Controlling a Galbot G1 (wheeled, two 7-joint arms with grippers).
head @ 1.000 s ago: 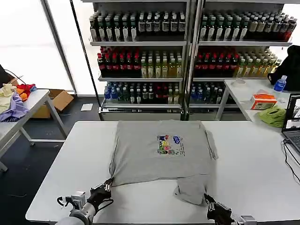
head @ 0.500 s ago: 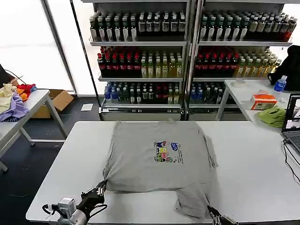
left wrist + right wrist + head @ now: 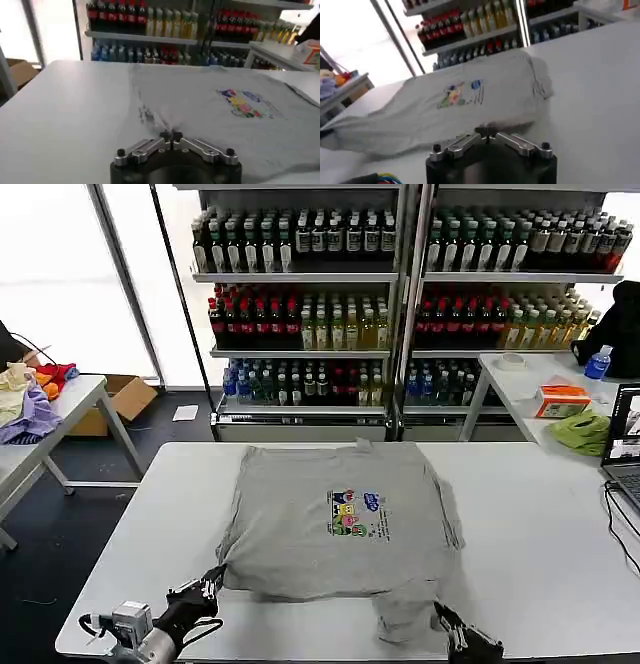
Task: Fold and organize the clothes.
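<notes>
A light grey short-sleeved shirt point(image 3: 340, 514) with a small multicolour chest graphic lies spread on the white table point(image 3: 530, 554), its lower part bunched near the front edge. At the shirt's near-left corner my left gripper point(image 3: 212, 576) is shut on the fabric. In the left wrist view the fingertips of that gripper point(image 3: 170, 135) pinch a puckered fold of the shirt point(image 3: 225, 105). My right gripper point(image 3: 440, 612) is shut on the bunched near-right hem. Its tips point(image 3: 485, 131) close on the edge of the shirt point(image 3: 470, 100) in the right wrist view.
Shelves of bottles point(image 3: 400, 294) stand behind the table. A side table at the left holds purple, yellow and red garments point(image 3: 30, 399). On the right table lie a lime-green cloth point(image 3: 582, 429), an orange box point(image 3: 562, 399) and a laptop point(image 3: 625, 446).
Both grippers drew the shirt toward the table's near edge; the graphic slid closer and slightly left. My left gripper shifted left with its corner.
</notes>
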